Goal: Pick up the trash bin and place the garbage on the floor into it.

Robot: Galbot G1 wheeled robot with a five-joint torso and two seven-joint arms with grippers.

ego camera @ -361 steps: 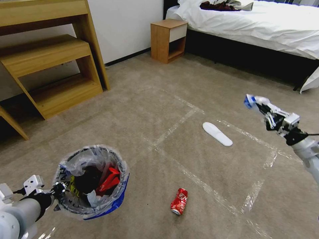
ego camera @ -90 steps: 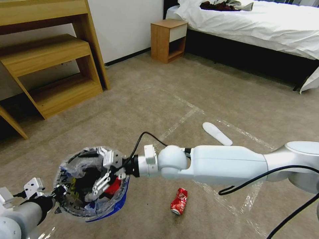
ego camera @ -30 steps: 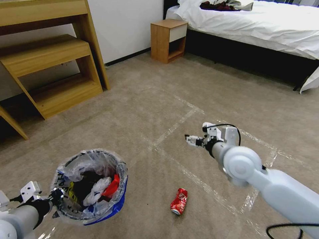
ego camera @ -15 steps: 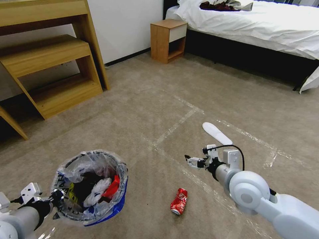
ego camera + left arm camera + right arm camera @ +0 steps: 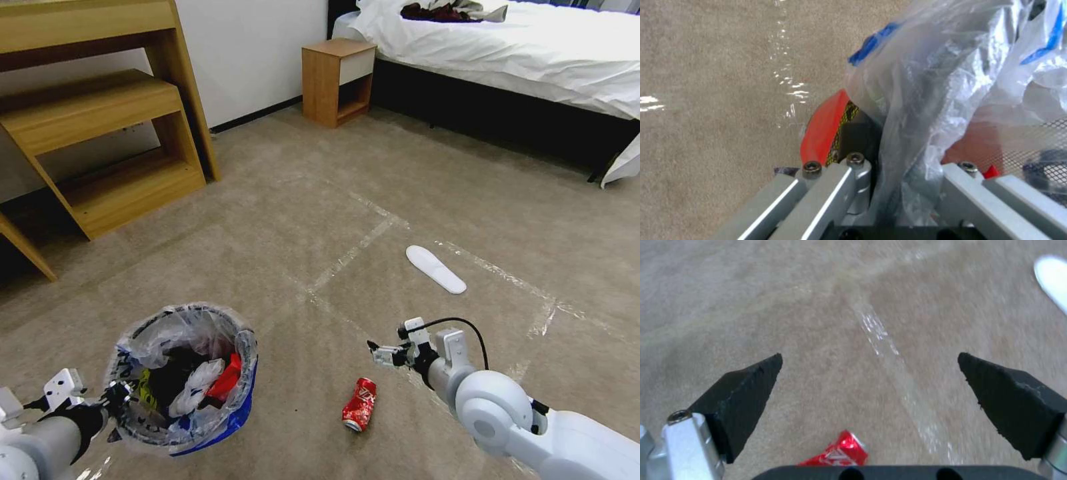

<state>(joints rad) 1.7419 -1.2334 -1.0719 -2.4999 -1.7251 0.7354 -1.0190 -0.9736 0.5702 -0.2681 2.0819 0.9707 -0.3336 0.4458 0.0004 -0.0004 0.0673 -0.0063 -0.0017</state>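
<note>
Holding the trash bin (image 5: 183, 380) off the floor at our lower left, our left hand (image 5: 110, 397) is clamped onto its near rim; in the left wrist view the fingers (image 5: 835, 181) close on the bin's wall (image 5: 824, 128) and its crinkled plastic liner (image 5: 925, 110), one inside and one outside. The bin's mouth faces up, and inside we see a red wrapper (image 5: 223, 379), white crumpled plastic (image 5: 193, 385) and dark litter. Behind the bin, along the left wall, stands a wooden shelf unit (image 5: 100, 127), well apart from it.

Toward the middle, the floor (image 5: 287, 200) lies open: beige carpet crossed by shiny tape strips (image 5: 353, 250). A crushed red can (image 5: 360, 404) lies on its side on the carpet, to the right of the bin with bare carpet between them.

Just above and to the right of the can in the head view hovers our right hand (image 5: 381, 352), reaching in from the lower right corner. Its fingers (image 5: 740, 393) are spread wide with nothing between them, and in the right wrist view the can (image 5: 835, 453) sits below the gap, at the near edge.

Farther right and away from us, a white insole (image 5: 436, 269) lies flat beside a tape line, well apart from the can. Beyond it the carpet runs clear to a nightstand (image 5: 338, 80) and the dark edge of a bed (image 5: 507, 60) at the far right.
</note>
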